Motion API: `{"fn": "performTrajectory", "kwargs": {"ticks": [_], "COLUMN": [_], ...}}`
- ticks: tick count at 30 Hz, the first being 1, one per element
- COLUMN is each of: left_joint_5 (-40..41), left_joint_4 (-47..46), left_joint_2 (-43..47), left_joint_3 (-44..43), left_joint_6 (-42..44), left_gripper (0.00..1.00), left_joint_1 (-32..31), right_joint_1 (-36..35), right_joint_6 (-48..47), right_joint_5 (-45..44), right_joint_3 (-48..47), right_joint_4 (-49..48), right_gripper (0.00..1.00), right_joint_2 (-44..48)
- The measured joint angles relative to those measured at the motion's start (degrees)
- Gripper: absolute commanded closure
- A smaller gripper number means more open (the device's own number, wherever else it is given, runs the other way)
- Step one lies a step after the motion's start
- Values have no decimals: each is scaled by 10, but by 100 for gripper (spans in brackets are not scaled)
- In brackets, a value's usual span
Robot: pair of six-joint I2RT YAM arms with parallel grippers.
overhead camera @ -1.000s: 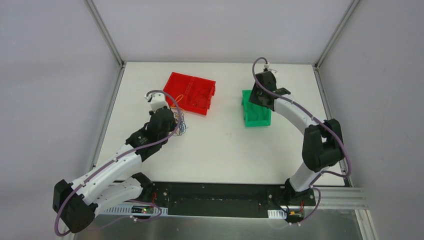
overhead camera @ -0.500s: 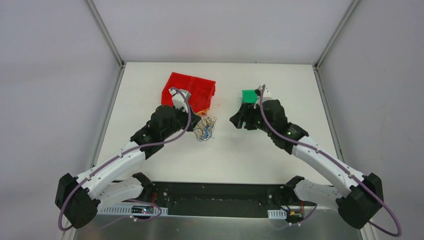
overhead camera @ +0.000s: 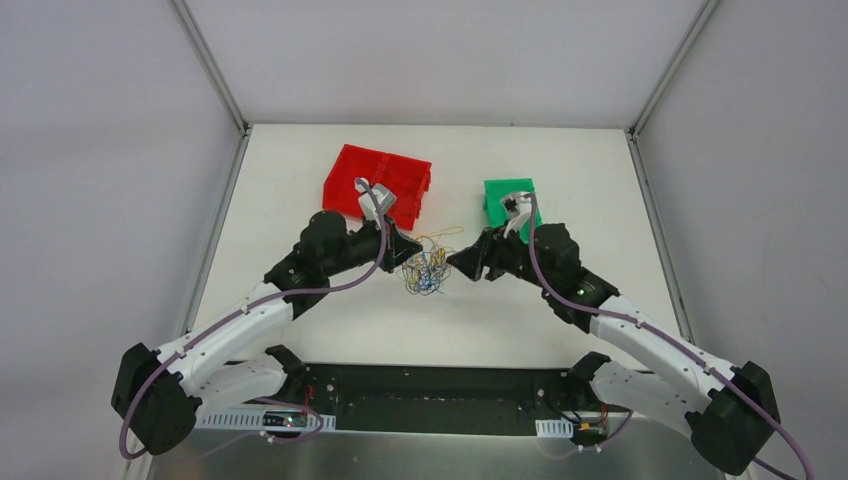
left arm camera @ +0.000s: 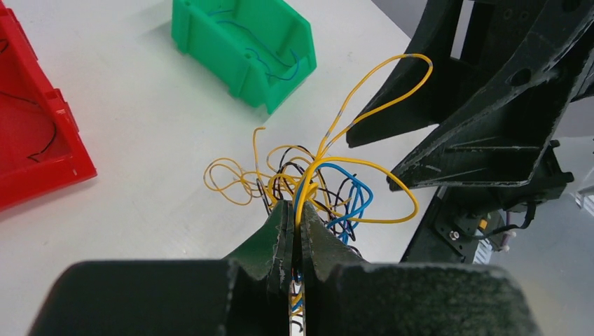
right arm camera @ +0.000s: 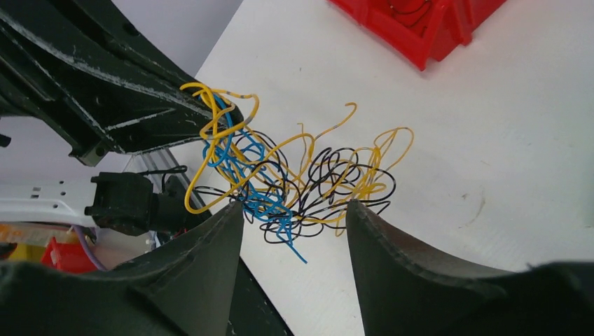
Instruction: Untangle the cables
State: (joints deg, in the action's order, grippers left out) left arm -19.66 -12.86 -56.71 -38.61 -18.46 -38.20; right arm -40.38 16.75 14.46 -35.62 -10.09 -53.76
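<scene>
Two grippers nose to nose, tangle between. Far left, red bin [overhead camera: 350, 165], one dark strand inside. Next, left gripper [left arm camera: 295, 222], pinched fully shut on yellow strands of the cables [overhead camera: 427, 268]. Centre, that knot of yellow, blue and black loops, in front of the gap between bins. Then right gripper [right arm camera: 293, 207], fingers spread apart around the near edge of the tangle, gripping nothing. Far right, green bin [overhead camera: 497, 190], blue strand inside.
</scene>
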Motion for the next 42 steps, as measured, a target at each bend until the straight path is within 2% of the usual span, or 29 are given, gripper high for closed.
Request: {"fn": "performTrajectory", "kwargs": {"ticks": [8, 17, 21, 24, 25, 26, 27, 28, 30, 32, 33, 35, 42], "left_joint_5": [-46, -88, -109, -130, -138, -145, -150, -156, -164, -168, -170, -170, -159], "left_joint_4": [-18, -19, -19, -19, -19, -19, -19, -19, -19, -20, -21, -20, -28], "left_joint_2": [1, -26, -39, -57, -63, -69, -73, -77, -81, -84, -86, -87, -73], "left_joint_3": [1, 1, -5, -16, -21, -24, -27, -29, -30, -31, -32, -33, -33], "left_joint_6": [0, 0, 0, 0, 0, 0, 0, 0, 2, 5, 2, 1, 2], "left_gripper": [100, 100, 100, 99, 98, 97, 93, 85, 44, 22, 17, 16, 22], "left_joint_1": [-1, -8, -12, -16, -18, -20, -23, -24, -28, -28, -28, -28, -28], "right_joint_1": [-30, -33, -33, -33, -33, -33, -33, -33, -33, -33, -33, -34, -34], "right_joint_6": [-26, -29, -29, -29, -29, -28, -30, -30, -29, -26, -26, -26, -24], "right_joint_5": [9, -6, -10, -16, -19, -21, -22, -23, -26, -32, -33, -35, -31], "right_joint_3": [7, 44, 45, 47, 48, 48, 48, 48, 48, 48, 48, 48, 48], "right_joint_4": [-19, -56, -66, -73, -74, -73, -73, -73, -73, -72, -71, -71, -71], "right_gripper": [35, 36, 45, 57, 64, 79, 93, 100, 100, 100, 100, 100, 100], "right_joint_2": [6, 70, 70, 70, 70, 70, 70, 70, 69, 69, 69, 69, 73]}}
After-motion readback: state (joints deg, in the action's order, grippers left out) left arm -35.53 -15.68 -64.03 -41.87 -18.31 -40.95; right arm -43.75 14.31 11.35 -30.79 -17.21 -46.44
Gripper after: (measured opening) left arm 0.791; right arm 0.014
